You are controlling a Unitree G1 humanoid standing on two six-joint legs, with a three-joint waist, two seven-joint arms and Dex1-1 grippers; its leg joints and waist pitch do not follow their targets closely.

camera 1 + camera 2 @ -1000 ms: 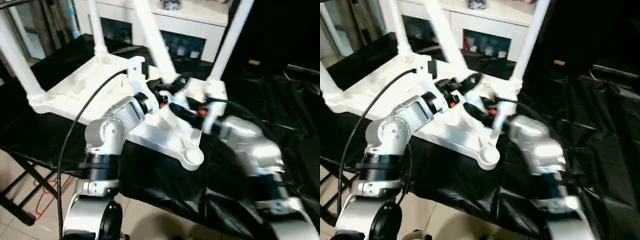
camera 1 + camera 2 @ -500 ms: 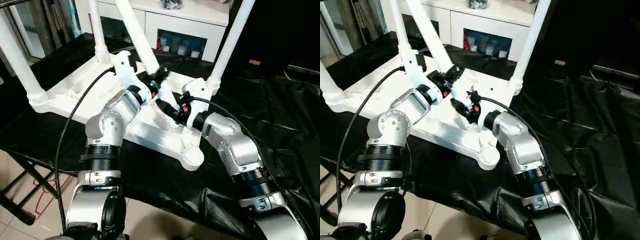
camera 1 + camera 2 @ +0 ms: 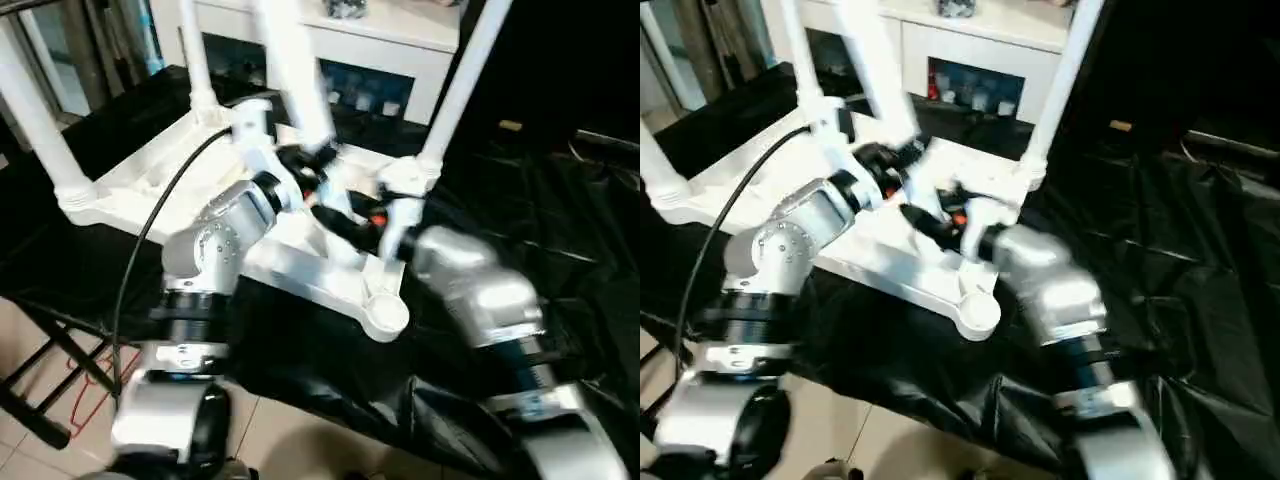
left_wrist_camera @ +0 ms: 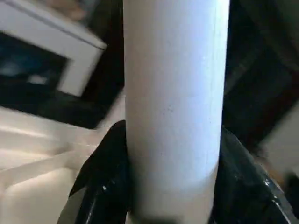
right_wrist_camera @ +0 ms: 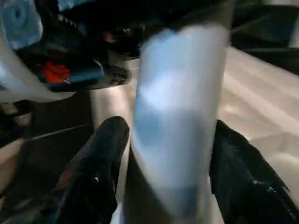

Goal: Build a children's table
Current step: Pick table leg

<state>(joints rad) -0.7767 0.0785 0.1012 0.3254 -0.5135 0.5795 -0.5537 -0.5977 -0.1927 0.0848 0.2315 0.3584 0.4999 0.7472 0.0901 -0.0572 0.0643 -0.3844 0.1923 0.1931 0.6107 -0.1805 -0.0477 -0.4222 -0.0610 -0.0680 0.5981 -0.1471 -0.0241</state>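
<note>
From the head views, the children's table [image 3: 140, 175] lies upside down on the black sheet [image 3: 560, 250] with three legs seated and the near corner socket [image 3: 385, 312] empty. In the left wrist view, the left gripper [image 4: 170, 182] clamps the fourth leg [image 4: 175, 93]. In the right wrist view, the right gripper [image 5: 163, 172] straddles that leg above the tabletop; whether it grips I cannot tell.

Silver forearms [image 3: 215, 245] — black fingers [image 4: 105, 179], black cable [image 3: 150, 235]

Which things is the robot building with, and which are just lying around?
For the job: upside-down table top; three legs already standing in it; fourth leg, held in the left gripper.
Just around: white cabinet; black sheet.
</note>
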